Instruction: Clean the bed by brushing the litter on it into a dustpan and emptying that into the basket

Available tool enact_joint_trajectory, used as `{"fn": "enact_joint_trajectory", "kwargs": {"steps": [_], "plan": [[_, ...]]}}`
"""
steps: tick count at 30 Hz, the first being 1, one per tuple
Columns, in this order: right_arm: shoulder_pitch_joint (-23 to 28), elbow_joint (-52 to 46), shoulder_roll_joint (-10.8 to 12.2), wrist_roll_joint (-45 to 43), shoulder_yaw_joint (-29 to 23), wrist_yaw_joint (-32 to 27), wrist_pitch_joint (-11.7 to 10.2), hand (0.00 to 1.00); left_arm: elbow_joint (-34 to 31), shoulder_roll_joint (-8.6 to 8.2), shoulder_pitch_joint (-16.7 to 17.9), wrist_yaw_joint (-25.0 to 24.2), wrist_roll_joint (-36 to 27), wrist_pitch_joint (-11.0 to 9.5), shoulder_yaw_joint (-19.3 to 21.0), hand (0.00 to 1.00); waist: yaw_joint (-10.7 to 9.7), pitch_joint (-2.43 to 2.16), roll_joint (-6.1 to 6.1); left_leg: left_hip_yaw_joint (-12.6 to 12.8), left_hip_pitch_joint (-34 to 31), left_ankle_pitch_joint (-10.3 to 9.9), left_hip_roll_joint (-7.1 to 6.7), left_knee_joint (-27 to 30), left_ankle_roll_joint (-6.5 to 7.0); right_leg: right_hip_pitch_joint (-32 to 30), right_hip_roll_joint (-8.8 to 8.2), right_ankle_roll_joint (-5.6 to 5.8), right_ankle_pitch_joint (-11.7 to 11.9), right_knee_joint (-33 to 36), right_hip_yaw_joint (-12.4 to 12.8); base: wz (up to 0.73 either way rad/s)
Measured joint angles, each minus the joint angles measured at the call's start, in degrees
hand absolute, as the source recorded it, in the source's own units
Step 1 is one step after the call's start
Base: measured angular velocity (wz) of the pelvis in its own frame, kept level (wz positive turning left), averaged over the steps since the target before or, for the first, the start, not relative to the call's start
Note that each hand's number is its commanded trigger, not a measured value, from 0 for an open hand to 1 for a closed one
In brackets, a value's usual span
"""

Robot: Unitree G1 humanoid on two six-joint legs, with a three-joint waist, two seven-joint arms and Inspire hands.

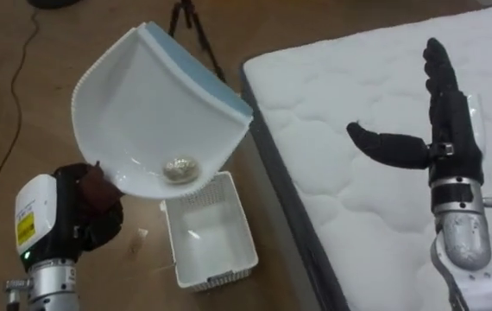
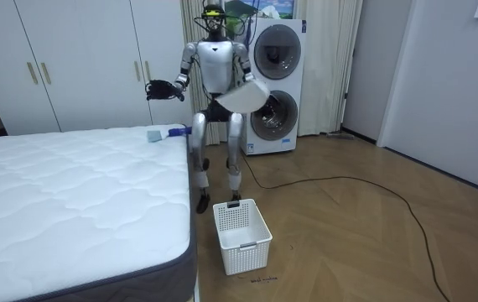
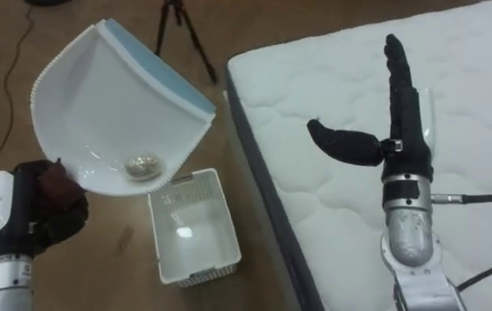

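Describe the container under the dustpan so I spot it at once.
From the white mattress, drop off its edge on the robot's left to the floor. There stands a white rectangular basket, below the dustpan in the left hand. Its perforated walls set it apart from the smooth, blue-edged dustpan.

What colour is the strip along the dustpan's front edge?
Light blue, on the otherwise white dustpan; clearest in the left eye view.

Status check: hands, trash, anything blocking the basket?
Hands: left hand shut on dustpan handle, right hand open over mattress. One crumpled wad in dustpan; basket on floor below. Nothing seen between them.
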Motion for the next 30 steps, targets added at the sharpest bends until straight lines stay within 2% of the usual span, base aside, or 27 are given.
{"fn": "enact_joint_trajectory", "kwargs": {"steps": [1, 3, 5, 7, 9, 10, 11, 14, 16, 19, 22, 24, 26, 29, 30], "plan": [[-0.21, 0.43, -0.39, 0.14, 0.02, 0.16, 0.00, 0.00, 0.70, 0.14, -0.74, -0.01, -1.32, 0.00, -0.05, 1.00, 0.35, 0.03, 0.36, 2.55, -1.46, -0.34, 1.52, 0.85, -0.08, -0.08, 0.54, -0.51, -0.45, -0.02, -1.55, 0.98], [-0.76, 1.42, -0.46, 0.26, 0.43, 1.30, 0.00, 0.00, 1.89, 0.99, -1.50, 0.01, -2.79, 0.00, -0.01, 1.00, 1.15, 0.23, 0.64, 3.48, -3.04, -0.76, 2.80, 1.15, -0.62, -0.24, 1.32, -1.04, -0.57, -0.11, -2.89, 0.42], [-0.73, 2.69, -0.47, 0.16, 1.69, 2.46, 0.03, 0.00, 3.36, 1.30, -2.20, 0.00, -2.78, 0.06, 0.02, 1.00, 1.39, 0.27, 0.68, 3.94, -3.64, -0.94, 3.04, 1.03, -0.94, -0.23, 1.62, -1.69, -0.98, -0.24, -3.99, 0.26], [-0.67, 4.48, -0.42, 0.32, 3.46, 4.37, 0.79, 0.00, 4.51, 1.26, -2.80, -0.08, -2.81, 0.04, -0.27, 1.00, 2.05, 0.33, 0.61, 3.97, -3.82, -1.22, 3.53, 0.55, -1.36, -0.05, 2.58, -2.13, -1.07, -0.99, -4.03, 0.06], [-0.56, 5.42, -0.38, 0.28, 4.00, 5.87, 1.12, 0.00, 5.83, 1.24, -4.17, -0.16, -2.82, 0.01, -0.28, 1.00, 2.08, 0.41, 0.52, 3.97, -4.70, -1.32, 3.74, 0.77, -1.51, -0.17, 3.00, -2.77, -1.00, -0.93, -3.93, 0.21], [-0.52, 6.49, -0.37, 0.24, 4.01, 6.41, 1.26, 0.00, 7.04, 1.24, -5.34, -0.16, -2.79, -0.06, -0.30, 1.00, 1.91, 0.67, 0.19, 4.62, -5.07, -1.38, 3.81, 1.16, -1.44, -0.35, 3.00, -2.91, -1.63, -0.52, -4.01, 0.35], [-0.50, 6.89, -0.39, 0.26, 4.01, 6.55, 1.28, 0.00, 7.48, 1.24, -5.80, -0.16, -2.79, -0.06, -0.29, 1.00, 1.90, 0.71, -0.03, 5.12, -5.60, -1.50, 3.89, 1.74, -1.35, -0.76, 2.98, -2.92, -2.03, -0.04, -3.93, 0.33], [-0.70, 7.96, -0.44, 0.14, 4.00, 7.26, 1.29, 0.00, 9.67, 1.12, -7.35, -0.13, -2.78, 0.02, -1.14, 1.00, 1.80, 0.77, -0.26, 4.56, -9.40, -3.90, 4.05, 6.91, -1.42, -3.84, 3.13, -3.02, -4.49, 4.07, -3.44, 0.14], [-0.28, 9.74, -0.29, 0.30, 4.31, 9.09, 1.29, 0.00, 13.34, 1.01, -7.45, -0.13, -2.75, 0.61, -1.86, 1.00, 2.35, 0.89, -0.73, 4.89, -10.22, -6.25, 3.74, 10.61, -1.25, -5.41, 3.19, -2.74, -7.37, 8.31, -0.61, -0.02], [-0.16, 12.38, -0.49, 0.62, 4.83, 8.98, 1.43, 0.00, 15.29, 1.07, -6.96, -0.01, -2.84, 1.07, -2.66, 1.00, 2.61, 0.95, -0.86, 4.98, -13.45, -9.07, 3.69, 15.60, -1.34, -8.33, 2.97, -2.78, -10.28, 13.47, -0.53, 0.01], [0.01, 15.82, -0.28, 0.56, 6.74, 9.10, 1.60, 0.00, 17.37, 1.08, -6.83, 0.00, -2.82, 1.76, -4.85, 1.00, 2.57, 0.91, -0.95, 5.02, -14.45, -9.24, 3.57, 15.57, -1.25, -9.56, 2.87, -2.79, -10.33, 14.00, 0.13, 0.02], [0.03, 17.21, 0.10, 0.20, 7.67, 9.12, 1.97, 0.00, 19.25, 1.17, -7.13, 0.00, -2.87, 1.70, -4.96, 1.00, 2.46, 0.90, -0.94, 5.30, -15.26, -8.98, 3.61, 15.29, -1.15, -10.64, 2.88, -2.80, -10.16, 14.12, 0.35, -0.02], [-0.04, 18.76, 0.16, -0.04, 8.34, 9.24, 2.06, 0.00, 21.83, 1.92, -8.61, -0.03, -2.87, 1.96, -5.08, 1.00, 1.70, 0.91, -0.80, 5.11, -16.54, -8.73, 3.62, 15.31, -1.16, -11.71, 2.67, -2.90, -9.98, 14.07, -0.26, 0.05], [-0.13, 19.31, -0.04, -0.18, 8.57, 9.70, 2.53, 0.00, 23.86, 5.60, -11.57, -0.59, -4.13, 2.28, -7.35, 1.00, 0.50, 1.14, -0.38, 4.89, -18.89, -8.22, 3.44, 15.26, -1.19, -14.03, 2.44, -3.06, -9.62, 14.24, -0.88, 0.05], [-0.38, 19.31, -0.04, -0.52, 8.59, 9.76, 2.52, 0.00, 24.93, 7.25, -13.07, -1.23, -5.14, 2.30, -8.02, 1.00, -0.38, 1.52, 0.29, 4.58, -19.55, -8.08, 3.19, 15.32, -1.11, -14.42, 2.35, -3.03, -9.57, 14.26, -1.28, 0.10]]}}
